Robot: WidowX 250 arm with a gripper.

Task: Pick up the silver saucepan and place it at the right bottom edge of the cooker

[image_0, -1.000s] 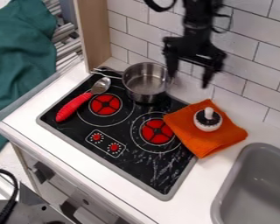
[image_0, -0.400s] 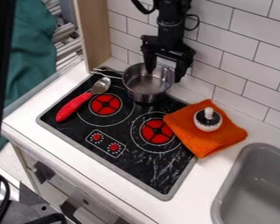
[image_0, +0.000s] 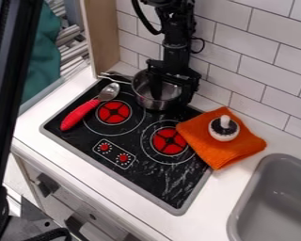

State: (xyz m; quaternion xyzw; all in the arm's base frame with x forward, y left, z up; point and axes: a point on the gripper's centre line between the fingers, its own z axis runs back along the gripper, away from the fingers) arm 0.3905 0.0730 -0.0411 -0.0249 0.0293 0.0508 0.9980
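The silver saucepan [image_0: 148, 102] sits on the cooker [image_0: 154, 181] in the upper centre of the frame; the gripper's [image_0: 171, 99] fingers are spread astride its right wall – one inside, one outside. Grasping seems in hand: next, pinch that wall, then lift toward the lower centre.

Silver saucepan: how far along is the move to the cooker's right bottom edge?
Approach looks done: the gripper straddles the saucepan's right wall, one finger inside, one outside. Nothing looks gripped yet; the fingers stand apart. Closing, lifting and placing seem left, as the saucepan sits at the back of the cooker.
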